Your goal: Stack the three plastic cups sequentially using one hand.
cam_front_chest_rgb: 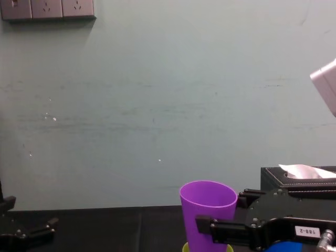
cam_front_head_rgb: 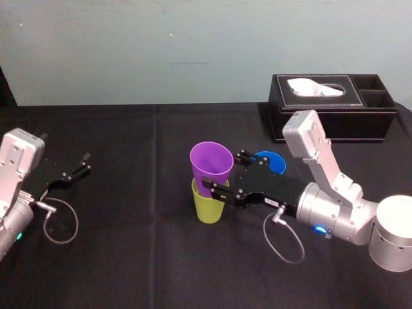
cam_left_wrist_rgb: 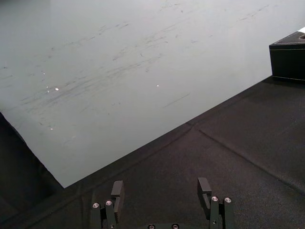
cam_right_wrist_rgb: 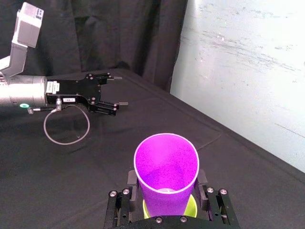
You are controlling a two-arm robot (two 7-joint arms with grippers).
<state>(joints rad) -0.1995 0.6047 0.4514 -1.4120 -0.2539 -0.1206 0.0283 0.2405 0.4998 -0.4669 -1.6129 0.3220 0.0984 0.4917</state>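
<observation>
Purple cup [cam_front_head_rgb: 211, 166]: smooth plastic, semi-gloss. Yellow-green cup [cam_front_head_rgb: 208, 207] & blue cup [cam_front_head_rgb: 275, 162]: same smooth plastic. Tablecloth [cam_front_head_rgb: 129, 257]: black woven cloth, matt, creased. Right gripper [cam_right_wrist_rgb: 167, 180] & left gripper [cam_front_head_rgb: 85, 162]: matt black w/ bright metal screws. Right arm [cam_front_head_rgb: 335, 212]: satin silver metal, white plastic housing. Tissue box [cam_front_head_rgb: 335, 122]: black leather-look, white stitching; soft paper tissue [cam_front_head_rgb: 309, 87] on top. Wall [cam_front_head_rgb: 161, 51]: matt paint, scuffed.

Black-clothed table [cam_front_head_rgb: 129, 257] here: a yellow-green tapered plastic cup [cam_front_head_rgb: 208, 209] stands mid-table, a blue plastic cup [cam_front_head_rgb: 275, 162] sits near it to the right, and a black rectangular tissue box [cam_front_head_rgb: 335, 119] rests at the far right.
</observation>
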